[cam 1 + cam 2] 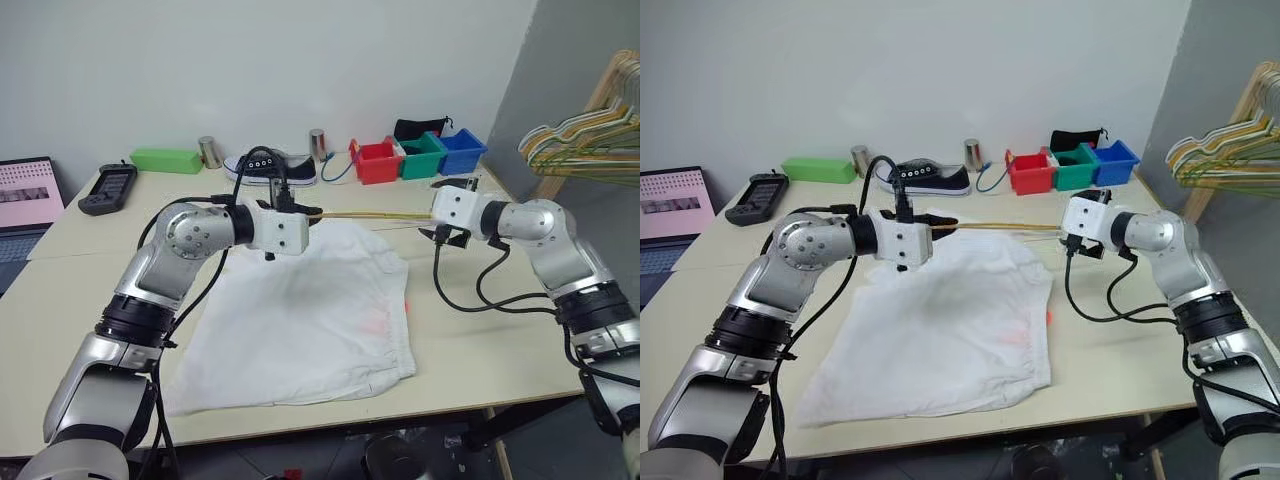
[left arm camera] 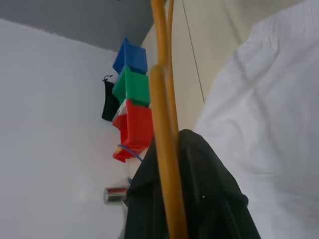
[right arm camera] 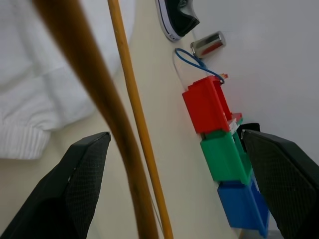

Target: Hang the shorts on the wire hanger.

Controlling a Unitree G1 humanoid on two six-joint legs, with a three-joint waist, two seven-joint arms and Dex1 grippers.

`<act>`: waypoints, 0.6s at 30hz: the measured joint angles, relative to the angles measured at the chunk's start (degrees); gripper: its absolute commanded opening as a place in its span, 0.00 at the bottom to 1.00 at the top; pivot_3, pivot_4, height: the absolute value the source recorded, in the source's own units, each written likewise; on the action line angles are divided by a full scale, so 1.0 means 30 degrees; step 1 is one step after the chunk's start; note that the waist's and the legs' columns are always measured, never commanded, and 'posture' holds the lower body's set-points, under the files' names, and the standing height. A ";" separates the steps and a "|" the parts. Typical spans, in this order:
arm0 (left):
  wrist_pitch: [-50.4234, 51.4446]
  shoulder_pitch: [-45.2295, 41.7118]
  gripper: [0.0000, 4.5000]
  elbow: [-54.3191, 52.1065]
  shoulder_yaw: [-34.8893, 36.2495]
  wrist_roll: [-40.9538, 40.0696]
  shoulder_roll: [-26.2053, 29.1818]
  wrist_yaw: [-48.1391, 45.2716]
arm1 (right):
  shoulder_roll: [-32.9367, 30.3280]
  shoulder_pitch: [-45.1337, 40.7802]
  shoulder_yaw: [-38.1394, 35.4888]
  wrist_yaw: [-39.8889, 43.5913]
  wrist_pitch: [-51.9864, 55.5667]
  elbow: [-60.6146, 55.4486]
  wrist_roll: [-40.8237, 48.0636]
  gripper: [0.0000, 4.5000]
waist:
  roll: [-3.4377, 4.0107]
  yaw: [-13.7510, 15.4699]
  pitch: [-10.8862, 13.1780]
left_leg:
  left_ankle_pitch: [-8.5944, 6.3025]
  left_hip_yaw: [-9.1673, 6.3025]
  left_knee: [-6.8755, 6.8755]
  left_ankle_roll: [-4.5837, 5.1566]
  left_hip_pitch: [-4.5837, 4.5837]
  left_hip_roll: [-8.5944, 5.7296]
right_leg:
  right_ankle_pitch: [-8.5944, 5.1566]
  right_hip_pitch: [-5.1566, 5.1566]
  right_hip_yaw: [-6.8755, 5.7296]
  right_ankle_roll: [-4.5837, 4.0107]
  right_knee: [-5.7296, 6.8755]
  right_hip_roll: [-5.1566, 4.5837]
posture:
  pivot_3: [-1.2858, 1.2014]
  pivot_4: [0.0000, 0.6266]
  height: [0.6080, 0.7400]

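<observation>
The wire hanger (image 1: 365, 215) was held level at frame centre, pinched in the closed left gripper (image 1: 300, 214). The right gripper (image 3: 169, 164) stood wide apart astride it, gripping nothing. The shorts (image 1: 300, 315) lay spread below, judged limp and light; best gathered at the waistband.

The shorts (image 1: 300, 320) were thin, wrinkled white cloth. The wire hanger (image 1: 370, 216) had a smooth, glossy yellow-orange coating. Glossy plastic bins (image 1: 418, 156) sat at the matt tabletop's (image 1: 480, 340) far edge.
</observation>
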 measured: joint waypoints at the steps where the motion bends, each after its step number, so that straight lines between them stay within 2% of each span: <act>1: -0.0382 0.0195 0.00 -0.0008 -0.0016 0.0377 0.0069 0.0281 | 0.0003 -0.0162 0.0044 0.0007 -0.0098 0.0389 -0.0157 0.85 | 0.0000 -0.0002 0.0000 | 0.0000 0.0001 0.0001 0.0000 0.0001 0.0001 | 0.0000 -0.0001 0.0000 0.0001 0.0001 -0.0001 | 0.40 0.00 1.00; 9: -0.2416 0.0200 0.00 0.0997 -0.0266 0.2381 0.0322 0.2344 | -0.0038 -0.0355 0.0041 0.0468 -0.0869 0.0710 -0.0824 0.41 | -0.0001 0.0000 0.0000 | 0.0000 -0.0003 0.0002 0.0000 -0.0002 0.0000 | -0.0036 0.0000 -0.0006 0.0066 0.0001 -0.0002 | 0.40 0.01 1.00; 12: -0.2788 -0.0090 0.00 0.1641 -0.0289 0.2832 0.0396 0.2813 | -0.0044 -0.0357 0.0041 0.0514 -0.1008 0.0713 -0.0873 0.29 | -0.0001 0.0003 0.0000 | 0.0000 -0.0005 0.0003 0.0000 -0.0002 -0.0001 | -0.0037 0.0001 -0.0006 0.0067 0.0002 -0.0002 | 0.40 0.01 1.00; 17: -0.3263 -0.0532 0.00 0.2167 -0.0322 0.3078 0.0381 0.3365 | -0.0103 -0.0358 0.0042 0.0574 -0.1452 0.0848 -0.1396 0.02 | -0.0001 0.0002 -0.0001 | -0.0001 -0.0006 0.0000 0.0000 -0.0003 0.0000 | -0.0036 0.0000 -0.0010 0.0066 0.0002 -0.0003 | 0.40 0.00 1.00; 18: -0.3268 -0.0599 0.00 0.2213 -0.0323 0.3072 0.0361 0.3434 | -0.0105 -0.0356 0.0051 0.0594 -0.1580 0.0885 -0.1504 0.00 | -0.0001 0.0001 0.0000 | -0.0001 -0.0005 0.0000 0.0000 -0.0003 0.0000 | -0.0036 0.0000 -0.0010 0.0067 0.0002 -0.0003 | 0.40 0.00 1.00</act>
